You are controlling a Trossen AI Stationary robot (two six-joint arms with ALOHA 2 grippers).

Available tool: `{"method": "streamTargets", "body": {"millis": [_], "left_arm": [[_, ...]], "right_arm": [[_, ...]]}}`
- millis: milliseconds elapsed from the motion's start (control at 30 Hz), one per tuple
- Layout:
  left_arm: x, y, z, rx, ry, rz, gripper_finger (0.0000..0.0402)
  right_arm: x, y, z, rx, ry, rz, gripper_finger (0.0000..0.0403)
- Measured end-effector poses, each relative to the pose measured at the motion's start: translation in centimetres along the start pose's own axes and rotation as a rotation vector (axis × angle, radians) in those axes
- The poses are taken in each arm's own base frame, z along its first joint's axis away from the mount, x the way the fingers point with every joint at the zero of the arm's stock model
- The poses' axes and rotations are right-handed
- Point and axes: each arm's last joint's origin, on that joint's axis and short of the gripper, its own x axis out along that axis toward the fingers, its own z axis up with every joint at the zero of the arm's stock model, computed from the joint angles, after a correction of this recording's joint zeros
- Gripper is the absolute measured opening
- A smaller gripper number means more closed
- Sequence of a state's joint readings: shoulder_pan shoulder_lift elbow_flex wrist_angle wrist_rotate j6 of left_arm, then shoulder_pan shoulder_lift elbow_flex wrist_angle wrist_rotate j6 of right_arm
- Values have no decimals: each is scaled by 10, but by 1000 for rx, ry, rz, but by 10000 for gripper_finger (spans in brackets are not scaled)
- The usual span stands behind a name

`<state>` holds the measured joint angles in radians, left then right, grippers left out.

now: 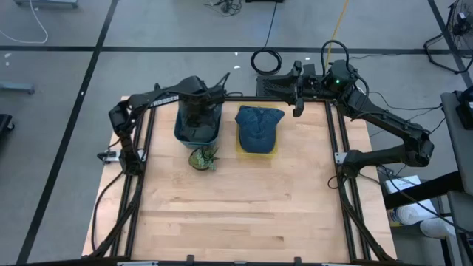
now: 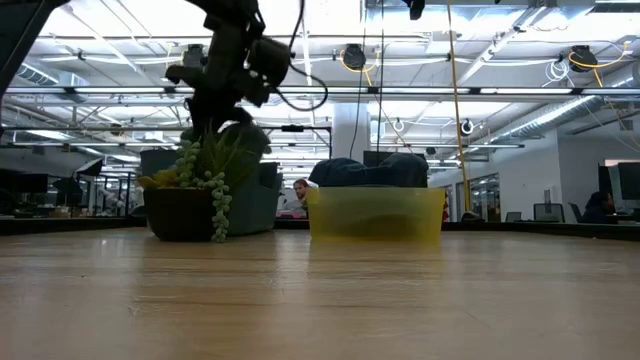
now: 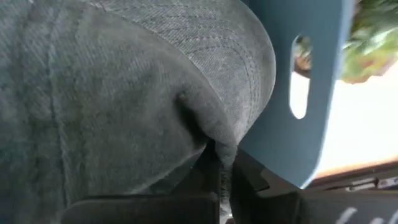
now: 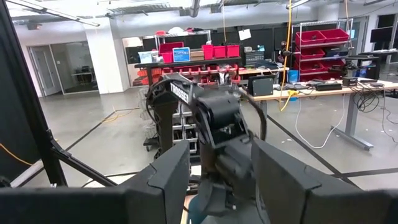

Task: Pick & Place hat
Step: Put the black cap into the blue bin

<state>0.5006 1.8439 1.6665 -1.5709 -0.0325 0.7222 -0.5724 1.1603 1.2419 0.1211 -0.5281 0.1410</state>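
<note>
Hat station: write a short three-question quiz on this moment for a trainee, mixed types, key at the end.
1. True or false: the left gripper is above the blue bin, its fingers pinched shut on grey hat fabric.
2. What lies on the yellow bin? A) a plant B) a blue hat C) nothing
3. Fill in: the small potted plant stands on the table just in front of the ____ bin.

Key: 1 true, as the left wrist view shows folded fabric caught in the fingers. 2 B, the blue hat. 3 blue. The right gripper waits at the table's far edge.
</note>
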Motion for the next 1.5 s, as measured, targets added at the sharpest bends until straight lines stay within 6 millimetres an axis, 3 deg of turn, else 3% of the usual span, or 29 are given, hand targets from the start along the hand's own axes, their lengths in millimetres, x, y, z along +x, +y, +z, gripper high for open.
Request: {"method": "streamTargets", "body": {"millis": [300, 900, 1267, 1500], "left_arm": [[37, 9, 6, 3, 138, -61, 5], [55, 27, 23, 76, 43, 19, 7], [60, 28, 24, -11, 55, 43, 94], [57, 27, 22, -53, 50, 60, 178]], "right_arm": [[0, 0, 0, 3, 4, 0, 159], [0, 0, -4, 23, 38, -4, 154], [0, 0, -4, 22, 37, -4, 150], [0, 0, -4, 22, 37, -4, 149]]}}
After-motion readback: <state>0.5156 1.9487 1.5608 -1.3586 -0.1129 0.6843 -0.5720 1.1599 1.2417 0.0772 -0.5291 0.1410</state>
